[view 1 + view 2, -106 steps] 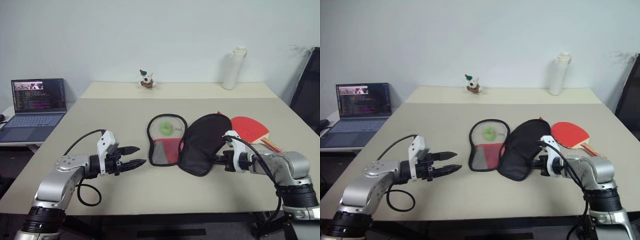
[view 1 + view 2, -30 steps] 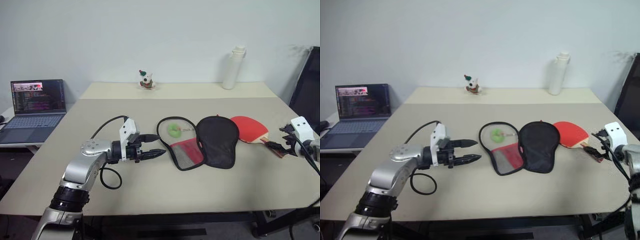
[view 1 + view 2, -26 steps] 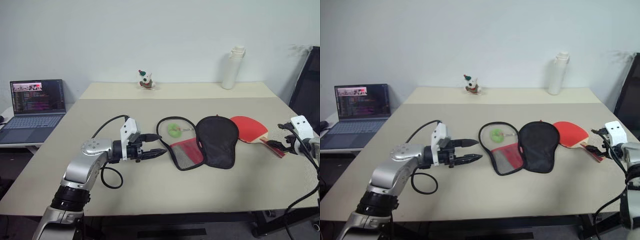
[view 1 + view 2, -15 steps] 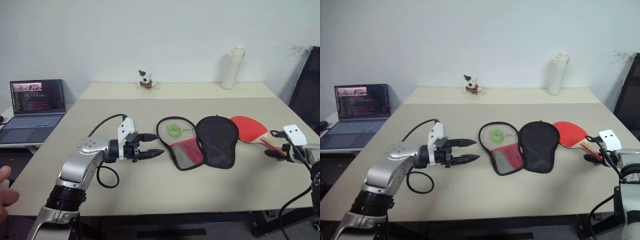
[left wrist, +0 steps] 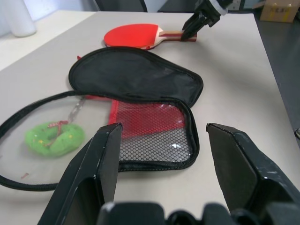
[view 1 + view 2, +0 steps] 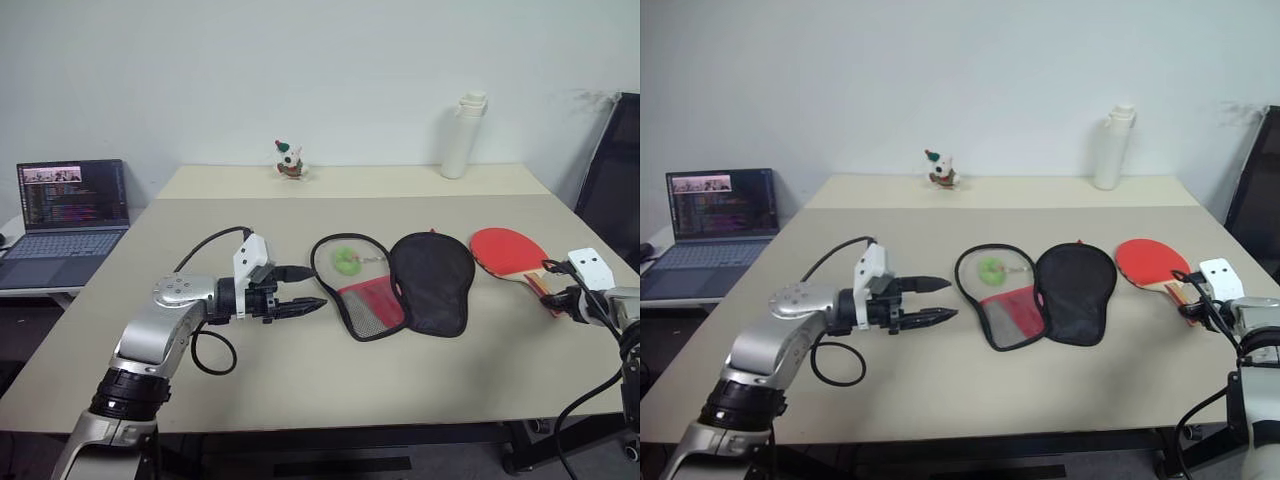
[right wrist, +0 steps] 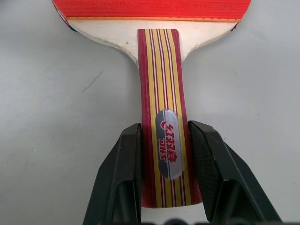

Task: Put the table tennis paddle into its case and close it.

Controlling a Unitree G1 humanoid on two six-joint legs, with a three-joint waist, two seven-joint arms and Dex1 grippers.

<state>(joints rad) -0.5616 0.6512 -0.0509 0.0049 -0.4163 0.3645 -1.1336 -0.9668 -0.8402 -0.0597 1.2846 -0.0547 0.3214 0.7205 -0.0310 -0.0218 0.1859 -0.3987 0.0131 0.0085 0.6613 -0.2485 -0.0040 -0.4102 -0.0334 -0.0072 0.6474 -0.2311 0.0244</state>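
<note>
The table tennis paddle (image 6: 505, 248) lies flat at the table's right side, red face up, its striped handle (image 7: 161, 93) pointing toward the right edge. My right gripper (image 7: 165, 127) is shut on that handle, one black finger pressed to each side. The case (image 6: 430, 280) lies unzipped and spread open mid-table: a black half on the right, and a red mesh half (image 6: 370, 305) with a green pom-pom (image 6: 346, 261) on the left. My left gripper (image 6: 315, 286) hovers open just left of the case, pointing at it with nothing between its fingers (image 5: 234, 159).
A laptop (image 6: 65, 205) stands open on a side desk at the far left. At the table's back stand a white bottle (image 6: 458, 137) and a small toy figure (image 6: 289, 160). A black chair (image 6: 610, 170) is beyond the right edge.
My right gripper came down to the paddle's handle and closed its fingers on it. The left arm and the case have shifted a little.
</note>
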